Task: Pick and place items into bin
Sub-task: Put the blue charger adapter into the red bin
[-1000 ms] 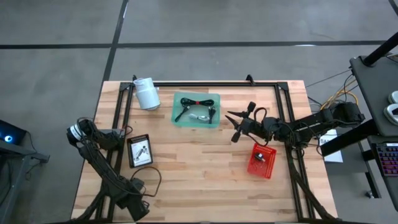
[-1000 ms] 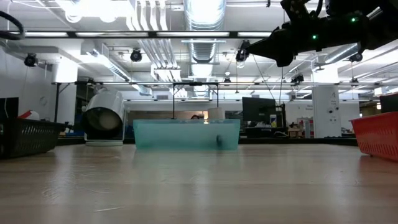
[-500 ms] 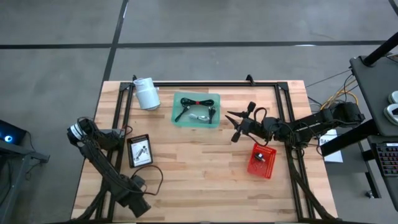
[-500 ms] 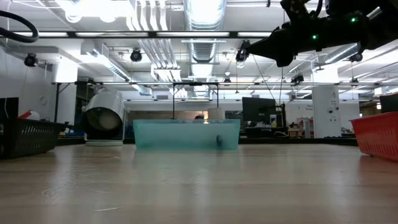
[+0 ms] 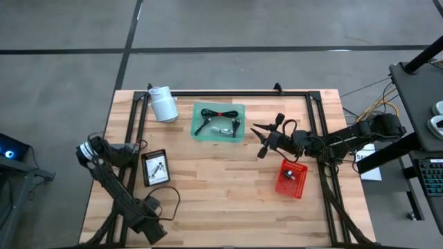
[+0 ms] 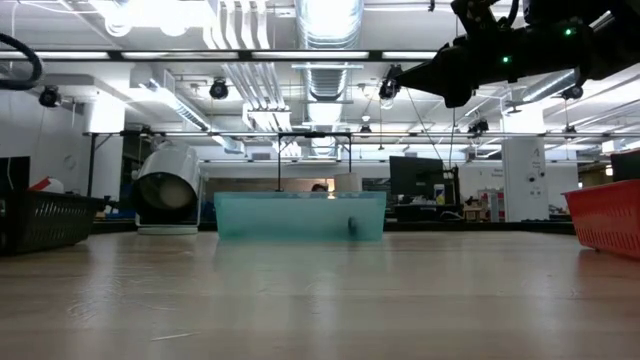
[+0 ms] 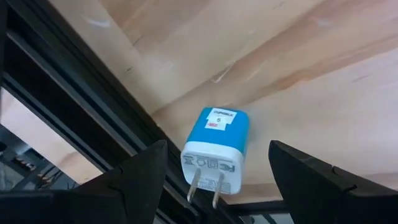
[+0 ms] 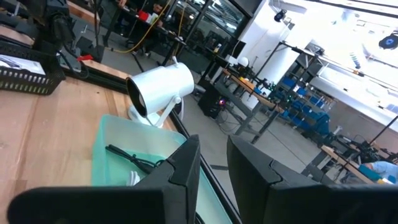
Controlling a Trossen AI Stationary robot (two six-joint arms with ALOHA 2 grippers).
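A blue-and-white USB wall plug (image 7: 217,146) lies flat on the wood beside the black frame rail, prongs toward the camera. My left gripper (image 7: 217,144) is open, with one finger on either side of the plug and apart from it; it is at the table's left edge (image 5: 131,153). My right gripper (image 5: 257,140) is nearly closed and raised above the table, right of the teal bin (image 5: 219,122). The teal bin holds black cables (image 8: 134,158) and a small pale piece. A white-clear packet (image 5: 156,167) lies in the black bin.
A white cylindrical lamp (image 5: 163,104) lies at the far left, next to the teal bin. A red bin (image 5: 292,178) with a dark item stands below the right gripper. The black frame rails (image 7: 93,118) run along the table's left, far and right sides. Bare wood fills the middle and near side.
My left arm has shifted slightly; its cable loop sinks a little in the low view. The right arm and all the bins have stayed still.
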